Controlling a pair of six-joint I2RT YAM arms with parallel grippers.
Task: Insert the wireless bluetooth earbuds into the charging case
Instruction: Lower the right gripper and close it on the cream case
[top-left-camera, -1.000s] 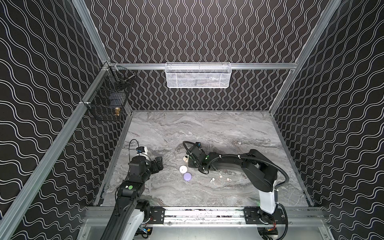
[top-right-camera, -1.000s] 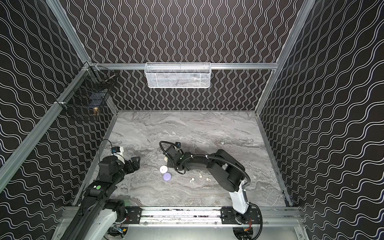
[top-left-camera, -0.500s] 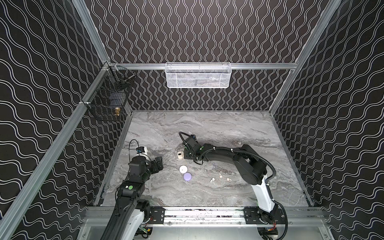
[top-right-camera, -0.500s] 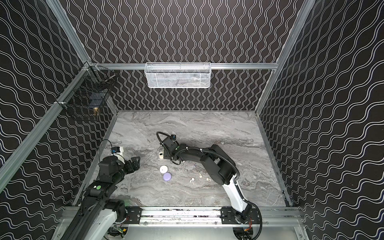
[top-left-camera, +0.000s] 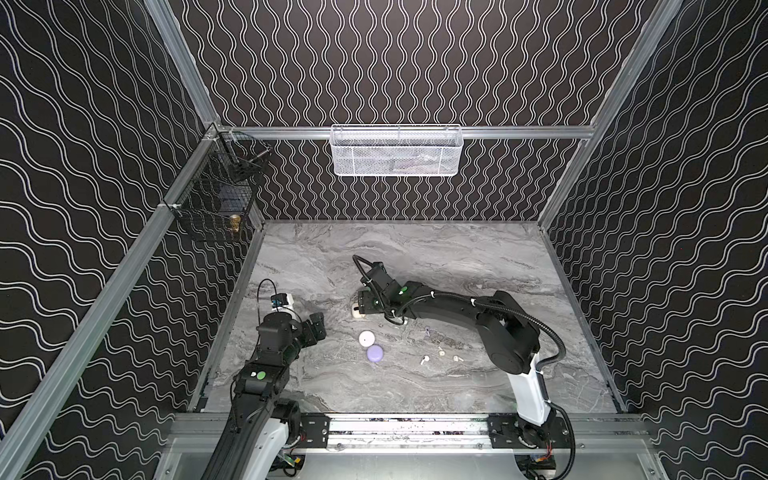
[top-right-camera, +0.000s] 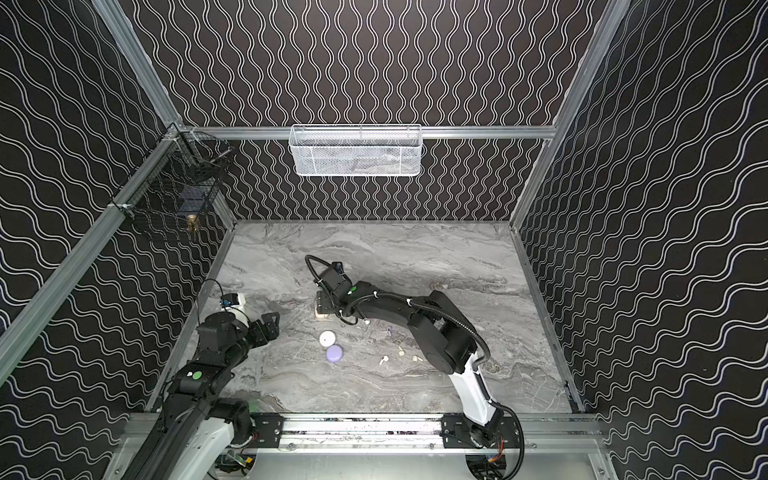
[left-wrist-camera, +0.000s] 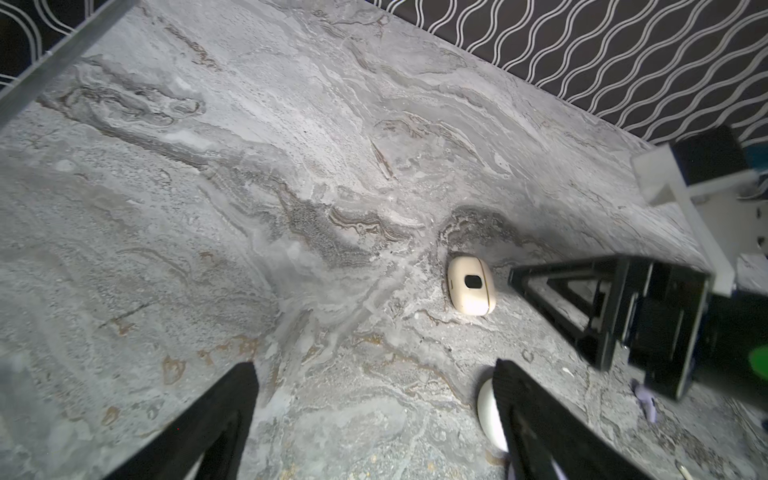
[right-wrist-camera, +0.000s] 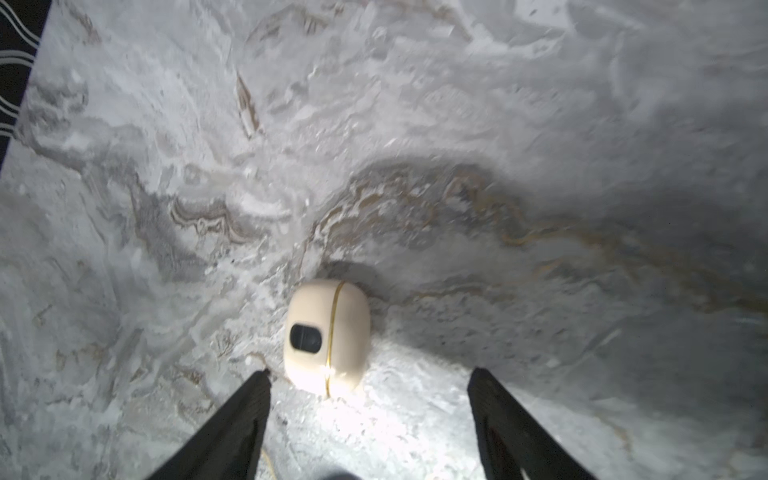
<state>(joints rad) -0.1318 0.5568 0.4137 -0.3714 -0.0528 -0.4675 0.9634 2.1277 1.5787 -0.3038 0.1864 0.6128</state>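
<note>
right end effector (right-wrist-camera: 370, 374) spread wide, empty, cream case (right-wrist-camera: 327, 338) just ahead. left end effector (left-wrist-camera: 374, 368) likewise, empty. earbuds (top-left-camera: 424, 360) loose on surface (top-left-camera: 415, 257), lower centre in a top view; likely light, slippery: pinch the stem.

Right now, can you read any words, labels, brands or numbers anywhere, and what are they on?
No text can be read anywhere.
The cream case shows only a blank dark window and a gold seam.
The white case and purple case look plain.
The green dots are too small to show lettering.
</note>
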